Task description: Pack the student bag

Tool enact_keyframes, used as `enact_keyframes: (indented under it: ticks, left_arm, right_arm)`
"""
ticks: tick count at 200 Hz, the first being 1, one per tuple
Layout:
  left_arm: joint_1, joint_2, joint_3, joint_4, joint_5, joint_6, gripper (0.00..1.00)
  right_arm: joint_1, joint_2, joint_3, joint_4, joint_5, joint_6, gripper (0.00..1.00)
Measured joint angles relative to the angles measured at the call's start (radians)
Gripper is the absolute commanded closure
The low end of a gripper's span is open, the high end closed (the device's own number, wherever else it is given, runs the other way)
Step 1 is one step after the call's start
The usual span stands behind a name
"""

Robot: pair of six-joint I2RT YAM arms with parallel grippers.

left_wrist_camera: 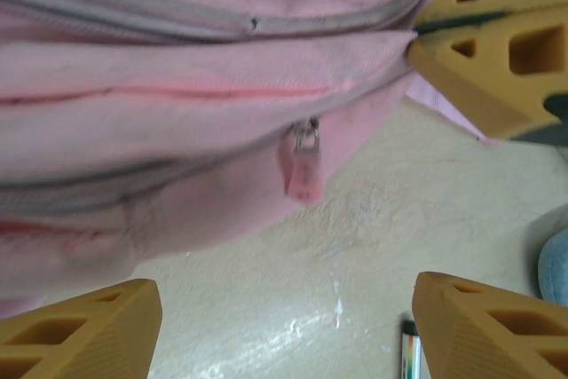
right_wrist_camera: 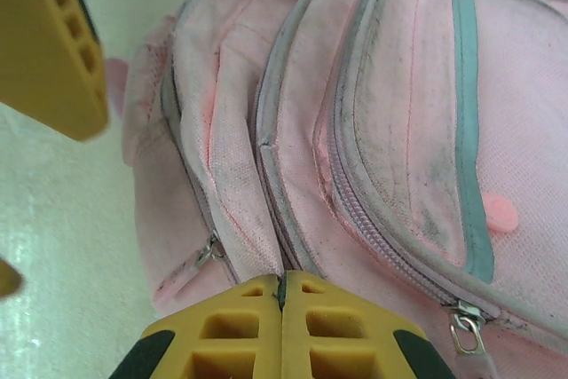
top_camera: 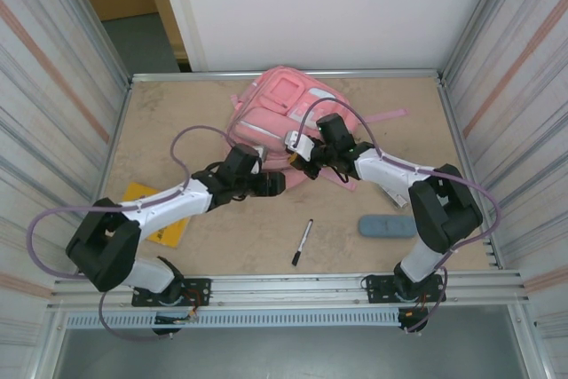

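right gripper (right_wrist_camera: 282, 288) is pinching the student bag (right_wrist_camera: 390, 130) at the table's (top_camera: 222, 246) far edge; left gripper (left_wrist_camera: 286, 299) is hovering beside it, jaws open.

Backpack (top_camera: 284, 117) was pink w/ grey zips, a teal stripe & dirty grey smudges. Fingers (right_wrist_camera: 240, 335) were orange-yellow. Table (top_camera: 248, 241) was tan, mottled. Pen (top_camera: 303, 242) blk & white. Notebook (top_camera: 169, 232) yellow. Case (top_camera: 387, 225) blue-grey. Arms (top_camera: 169, 201) blk & white, cables (top_camera: 182, 144) purple.

Soft even light; the student bag (left_wrist_camera: 160, 104) looks blurred close up.
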Motion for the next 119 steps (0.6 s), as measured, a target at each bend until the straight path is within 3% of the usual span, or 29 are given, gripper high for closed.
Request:
enact_keyframes:
  ticks: [43, 71, 119]
  left_arm:
    - [-0.006, 0.082, 0.027, 0.032, -0.015, -0.002, 0.32]
    - [-0.027, 0.129, 0.052, 0.032, -0.062, -0.014, 0.42]
    - [-0.072, 0.162, 0.078, 0.014, -0.179, -0.024, 0.88]
  right_arm:
    - [0.0, -0.011, 0.0, 0.005, -0.055, 0.065, 1.0]
    - [0.001, -0.015, -0.011, 0.019, -0.062, 0.097, 1.0]
    - [0.012, -0.026, -0.033, 0.048, -0.061, 0.124, 1.0]
